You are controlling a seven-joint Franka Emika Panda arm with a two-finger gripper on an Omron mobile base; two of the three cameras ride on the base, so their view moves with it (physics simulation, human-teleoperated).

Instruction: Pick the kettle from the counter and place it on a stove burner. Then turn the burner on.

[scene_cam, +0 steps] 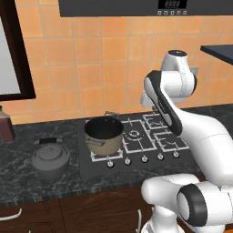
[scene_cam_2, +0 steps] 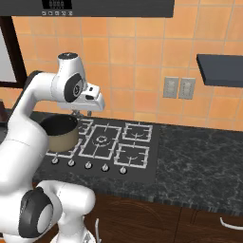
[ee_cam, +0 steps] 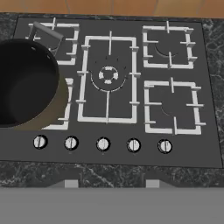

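The gripper [scene_cam_2: 81,113] hangs above the rear left part of the cooktop [scene_cam_2: 142,163], left of centre in the right base view, just beside the rim of the pot [scene_cam_2: 59,133]. It holds nothing. Its two finger tips [ee_cam: 72,183] show low in the hand view, set somewhat apart over the front edge of the counter [ee_cam: 109,175], though how wide the jaws stand cannot be told for sure.

The kettle [scene_cam: 50,157] sits on the counter in the lower left of the left base view, just left of the cooktop and well apart from the gripper, which is on the far side of the pot from it. The kettle stands upright with its thin handle arched over the lid.

The pot rests on the left side of the cooktop, its dark interior at the left edge of the hand view. The small stove burner [ee_cam: 172,106] lies at the right of the hand view, its pale wire grate bare. The larger ringed burner [ee_cam: 108,75] sits at the centre. A row of five knobs [ee_cam: 103,143] runs along the front of the cooktop. A dark bottle [scene_cam: 6,124] stands at the far left edge of the left base view.
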